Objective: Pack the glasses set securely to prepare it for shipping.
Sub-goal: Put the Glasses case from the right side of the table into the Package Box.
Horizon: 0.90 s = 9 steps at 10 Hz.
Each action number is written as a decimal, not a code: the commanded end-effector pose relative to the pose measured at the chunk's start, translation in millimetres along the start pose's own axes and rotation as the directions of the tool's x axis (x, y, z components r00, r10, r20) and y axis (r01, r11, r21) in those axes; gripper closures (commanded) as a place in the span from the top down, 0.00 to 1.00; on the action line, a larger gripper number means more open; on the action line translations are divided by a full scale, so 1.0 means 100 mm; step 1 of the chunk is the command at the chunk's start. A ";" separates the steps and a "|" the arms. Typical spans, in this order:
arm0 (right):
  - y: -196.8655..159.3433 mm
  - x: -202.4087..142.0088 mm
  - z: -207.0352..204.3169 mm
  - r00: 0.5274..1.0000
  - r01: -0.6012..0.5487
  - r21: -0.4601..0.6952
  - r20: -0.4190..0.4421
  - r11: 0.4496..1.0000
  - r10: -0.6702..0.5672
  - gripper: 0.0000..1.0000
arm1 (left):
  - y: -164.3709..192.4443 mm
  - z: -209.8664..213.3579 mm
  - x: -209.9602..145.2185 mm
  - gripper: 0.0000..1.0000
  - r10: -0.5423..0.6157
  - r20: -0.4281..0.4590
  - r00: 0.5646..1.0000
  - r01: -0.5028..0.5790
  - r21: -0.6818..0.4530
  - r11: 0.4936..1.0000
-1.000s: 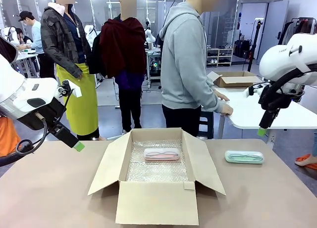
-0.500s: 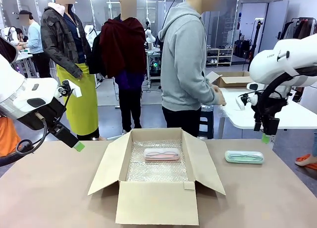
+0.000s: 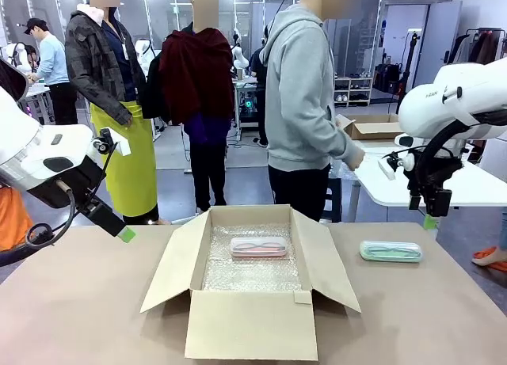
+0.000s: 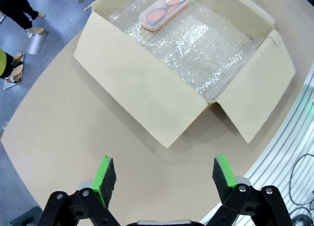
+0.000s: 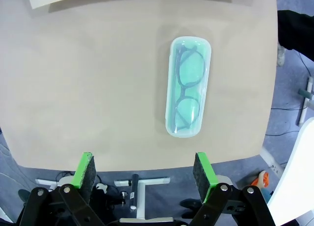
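The pale pink glasses case [image 3: 258, 247] lies on bubble wrap inside the open cardboard box [image 3: 245, 324]; the left wrist view has it [image 4: 164, 11] at the top. The mint green case [image 3: 390, 252] rests on the bare table right of the box, dark frames visible through its lid [image 5: 188, 92]. My right gripper [image 3: 430, 220] hangs open above the table's far right edge, beyond the mint case, its fingers [image 5: 202, 169] empty. My left gripper [image 3: 121, 232] is open too, held over the table's left side away from the box, with nothing between its pads [image 4: 104, 174].
The box flaps [image 3: 173, 264] spread out to both sides and the front. A person in a grey hoodie [image 3: 301, 104] stands beyond the table, hands at a white side table [image 3: 444, 187] that holds a smaller cardboard box [image 3: 379, 128]. The tabletop [image 3: 79, 302] lies bare on the left.
My right gripper has turned to point straight down and now hangs slightly lower over the far right edge. The person has shifted at the side table. My left arm is unmoved.
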State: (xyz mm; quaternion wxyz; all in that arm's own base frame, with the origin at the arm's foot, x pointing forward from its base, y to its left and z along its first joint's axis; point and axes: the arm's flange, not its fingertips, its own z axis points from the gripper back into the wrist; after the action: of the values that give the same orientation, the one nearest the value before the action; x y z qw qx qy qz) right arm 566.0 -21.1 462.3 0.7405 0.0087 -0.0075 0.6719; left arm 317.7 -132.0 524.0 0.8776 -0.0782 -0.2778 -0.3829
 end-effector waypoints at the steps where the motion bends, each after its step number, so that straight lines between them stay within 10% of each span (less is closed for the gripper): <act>1: 0.00 -0.01 0.01 1.000 0.001 -0.003 0.000 1.000 -0.001 1.00 | 0.01 0.01 -0.01 1.00 0.001 0.003 1.000 0.000 -0.005 1.000; 9: -0.36 0.07 -0.88 0.999 -0.035 -0.087 0.025 0.996 0.037 1.00 | 0.01 0.01 -0.01 1.00 0.001 0.003 1.000 0.000 -0.005 1.000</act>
State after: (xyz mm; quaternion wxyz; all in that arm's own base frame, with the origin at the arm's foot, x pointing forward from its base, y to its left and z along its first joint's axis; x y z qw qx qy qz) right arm 603.4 -14.8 380.4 0.7360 -0.0184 -0.0331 0.6759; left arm 317.8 -132.0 524.0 0.8776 -0.0782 -0.2778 -0.3829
